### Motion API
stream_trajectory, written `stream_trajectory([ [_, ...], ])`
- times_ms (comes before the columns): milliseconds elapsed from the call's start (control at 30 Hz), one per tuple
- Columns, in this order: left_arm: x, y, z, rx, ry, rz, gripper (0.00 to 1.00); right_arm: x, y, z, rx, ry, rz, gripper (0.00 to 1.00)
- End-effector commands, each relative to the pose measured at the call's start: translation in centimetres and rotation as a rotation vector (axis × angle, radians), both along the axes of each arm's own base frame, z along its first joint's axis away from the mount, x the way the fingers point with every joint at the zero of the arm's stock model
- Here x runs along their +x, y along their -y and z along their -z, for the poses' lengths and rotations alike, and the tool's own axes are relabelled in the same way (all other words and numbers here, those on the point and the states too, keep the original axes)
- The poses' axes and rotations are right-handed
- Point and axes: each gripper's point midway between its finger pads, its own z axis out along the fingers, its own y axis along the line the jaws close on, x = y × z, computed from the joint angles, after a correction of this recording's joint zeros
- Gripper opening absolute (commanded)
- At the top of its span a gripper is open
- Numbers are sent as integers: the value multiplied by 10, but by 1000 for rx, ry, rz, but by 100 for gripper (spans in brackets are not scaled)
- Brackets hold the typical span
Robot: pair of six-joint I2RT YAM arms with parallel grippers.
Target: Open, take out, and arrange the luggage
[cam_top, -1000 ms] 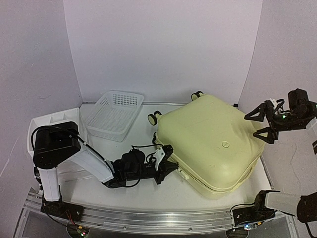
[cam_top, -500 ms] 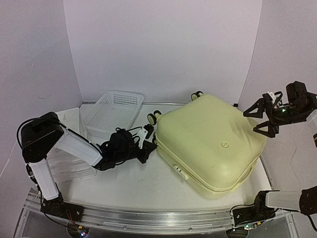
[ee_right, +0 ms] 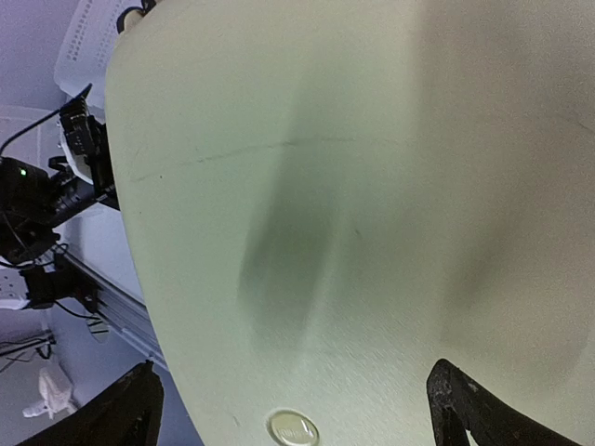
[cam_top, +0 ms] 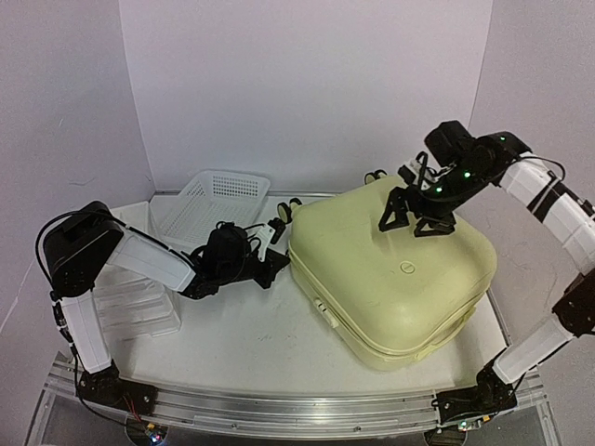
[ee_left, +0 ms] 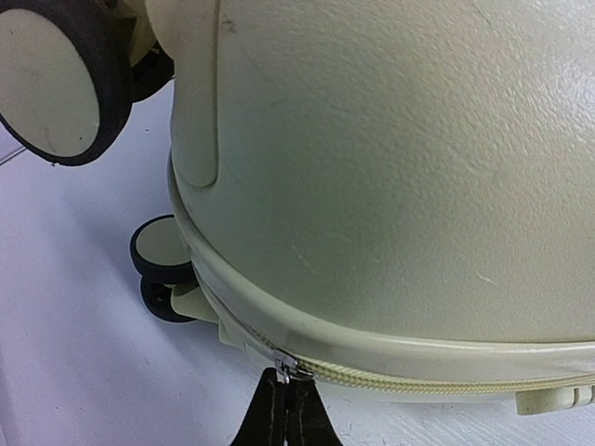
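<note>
The luggage (cam_top: pixel 390 269), a large pale yellow hard-shell suitcase, lies flat and closed on the table, its wheels (cam_top: pixel 284 212) at the back left. My left gripper (cam_top: pixel 275 264) is low at the case's left back corner. In the left wrist view it (ee_left: pixel 286 395) is shut on the metal zipper pull (ee_left: pixel 284 365) at the seam, just below a wheel (ee_left: pixel 160 253). Zipper teeth (ee_left: pixel 437 384) show to the right of the slider. My right gripper (cam_top: pixel 415 218) is open and empty just above the lid; in its wrist view (ee_right: pixel 297 409) the lid (ee_right: pixel 353 186) and its round badge (ee_right: pixel 292 429) lie between the fingers.
A white mesh basket (cam_top: pixel 212 209) stands at the back left, close to the case's wheels. A white drawer organizer (cam_top: pixel 130 297) sits at the left edge under my left arm. Pale walls close in the back and both sides.
My left gripper slid back along the case's left seam to the corner by the wheels. My right arm swung in from the far right to above the lid. The case shifted slightly.
</note>
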Motion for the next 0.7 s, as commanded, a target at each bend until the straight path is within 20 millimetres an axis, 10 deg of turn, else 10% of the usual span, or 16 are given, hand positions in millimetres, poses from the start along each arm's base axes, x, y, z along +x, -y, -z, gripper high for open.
stream_trajectory([
  [0,8,-4,-18,-41,-2,-19,0,36,-24,-10,-109,163,50,98],
  [667,-27,-5,-23,-55,-78,37,0,79,-184,-16,-217,364,-381,98],
])
